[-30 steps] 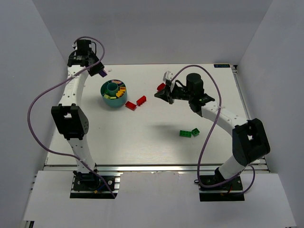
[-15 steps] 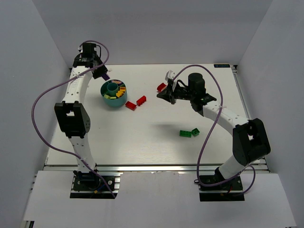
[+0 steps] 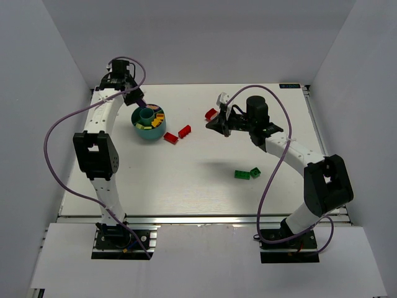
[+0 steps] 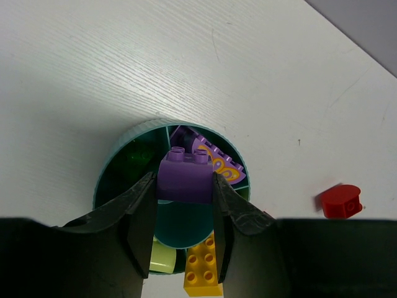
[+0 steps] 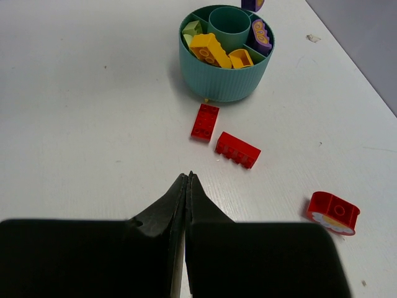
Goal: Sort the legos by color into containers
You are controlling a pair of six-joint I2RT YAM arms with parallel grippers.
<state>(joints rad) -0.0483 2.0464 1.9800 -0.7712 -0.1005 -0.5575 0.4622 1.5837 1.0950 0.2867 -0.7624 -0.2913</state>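
The purple brick is clamped studs-up between the fingers of the left gripper, with one finger pressed against each side. It hangs above the teal cup, over the edge of the central tube. This is next to the compartment that already contains purple pieces. In the right wrist view the same brick shows above the far rim of the cup.

The cup stands upright at the far left of the table. Inner walls divide it into compartments around the tube. One compartment holds yellow bricks and another holds a pale green brick. A third shows something dark green that is too shadowed to identify.

Two red bricks lie on the table just beside the cup, on its near right side, close together but not touching. A rounded red brick lies well apart from them, further to the right. Two green bricks lie side by side near the middle of the table, well apart from the cup.

The right gripper has its fingers pressed together with nothing between them. It hovers above the table near the rounded red brick, with its fingers pointing toward the cup.
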